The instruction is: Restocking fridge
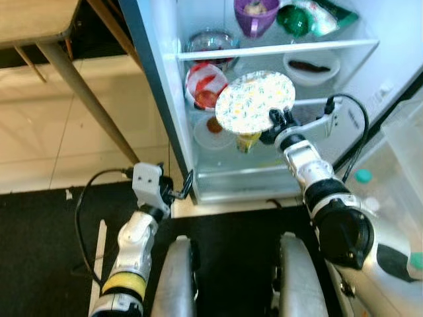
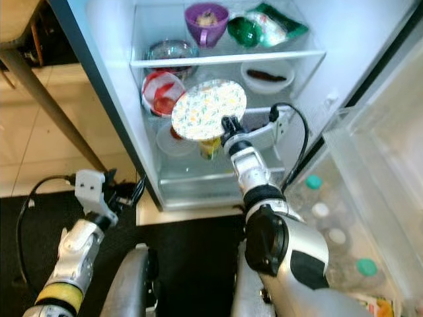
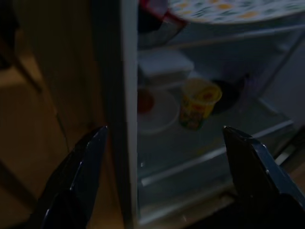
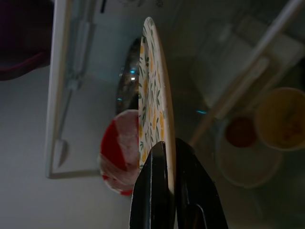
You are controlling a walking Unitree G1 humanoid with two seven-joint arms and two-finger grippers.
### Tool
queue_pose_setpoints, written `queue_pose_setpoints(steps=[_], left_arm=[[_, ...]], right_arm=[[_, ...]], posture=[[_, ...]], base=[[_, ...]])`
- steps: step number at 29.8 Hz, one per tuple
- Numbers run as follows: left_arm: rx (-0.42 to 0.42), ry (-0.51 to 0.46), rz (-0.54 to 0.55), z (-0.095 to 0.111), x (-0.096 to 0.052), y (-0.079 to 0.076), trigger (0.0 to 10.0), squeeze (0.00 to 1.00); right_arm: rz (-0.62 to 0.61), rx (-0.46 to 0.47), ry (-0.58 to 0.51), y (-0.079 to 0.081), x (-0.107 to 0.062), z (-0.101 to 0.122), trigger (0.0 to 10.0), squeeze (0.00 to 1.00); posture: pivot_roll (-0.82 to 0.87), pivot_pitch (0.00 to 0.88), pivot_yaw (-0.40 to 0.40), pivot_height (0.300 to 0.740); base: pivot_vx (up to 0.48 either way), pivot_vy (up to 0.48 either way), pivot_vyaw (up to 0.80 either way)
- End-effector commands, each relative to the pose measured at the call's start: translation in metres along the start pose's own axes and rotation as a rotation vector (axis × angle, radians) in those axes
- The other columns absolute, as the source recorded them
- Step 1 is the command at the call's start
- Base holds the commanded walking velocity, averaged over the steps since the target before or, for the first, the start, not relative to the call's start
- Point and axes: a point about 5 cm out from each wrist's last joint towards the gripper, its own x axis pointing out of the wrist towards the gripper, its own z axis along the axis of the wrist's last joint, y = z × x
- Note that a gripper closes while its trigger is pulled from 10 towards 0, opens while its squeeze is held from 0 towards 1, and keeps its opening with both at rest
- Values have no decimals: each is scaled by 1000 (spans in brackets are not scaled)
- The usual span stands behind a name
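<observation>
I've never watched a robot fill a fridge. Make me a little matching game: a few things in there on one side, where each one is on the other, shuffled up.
Things:
1. flowered plate
2. purple cup
3. yellow tub
4. white bowl

Places:
A. on the top shelf, beside a green bag
B. on the lowest shelf, next to a flat white lidded container
C. pinched by its edge in the right gripper, in front of the shelves
D. on the middle shelf, towards the fridge's right side

Pairs: 1-C, 2-A, 3-B, 4-D
</observation>
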Motion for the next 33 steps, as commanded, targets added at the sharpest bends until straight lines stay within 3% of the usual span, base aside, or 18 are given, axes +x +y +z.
queue_pose_setpoints(steps=[1, 6, 17, 23, 33], left_arm=[[16, 45, -13, -6, -8, 0, 10000, 0], [15, 31, -54, 4, -9, -14, 10000, 0], [22, -3, -62, 20, -10, -19, 10000, 0], [32, -54, -74, 42, -6, -22, 10000, 0], [26, -46, -87, 50, -10, -32, 10000, 0]], right_arm=[[-30, 31, 15, -6, -2, -6, 10000, 0], [-32, 92, -11, 4, 2, -9, 10000, 0], [-22, 165, -43, 13, 5, -10, 10000, 0], [-12, 156, -93, 30, 12, 2, 10000, 0], [14, 218, -162, 46, 18, 20, 10000, 0]], posture=[[135, 353, -2, 575], [182, 373, 15, 565], [210, 396, 19, 565], [242, 412, 27, 565], [293, 430, 28, 565]], base=[[0, 0, 0], [0, 0, 0], [0, 0, 0], [0, 0, 0], [0, 0, 0]])
